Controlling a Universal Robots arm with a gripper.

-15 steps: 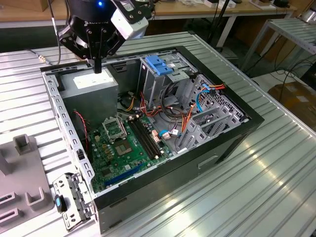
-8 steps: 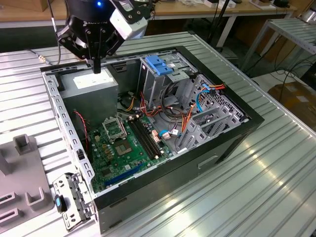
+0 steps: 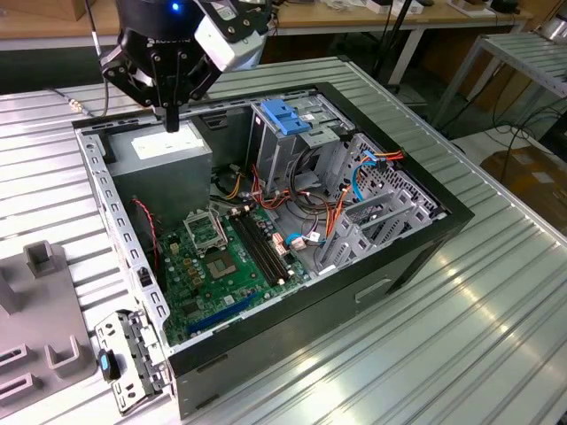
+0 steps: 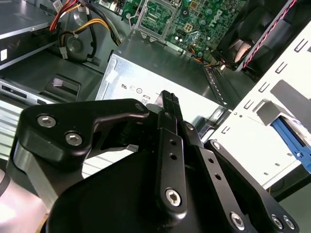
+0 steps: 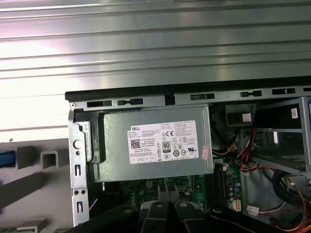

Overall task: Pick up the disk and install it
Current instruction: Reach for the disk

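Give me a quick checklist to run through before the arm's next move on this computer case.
1. Disk in the tool: not ok; the fingers are shut together with nothing between them.
2. Tool position: ok; it hangs over the power supply at one corner of the open case.
3. Tool touching the power supply: cannot tell.
4. Case open: ok; the motherboard is exposed.
5. Drive cage free for a disk: cannot tell; a blue-handled bracket sits on top.
6. Cables by the cage: not ok; loose orange ones lie beside it.
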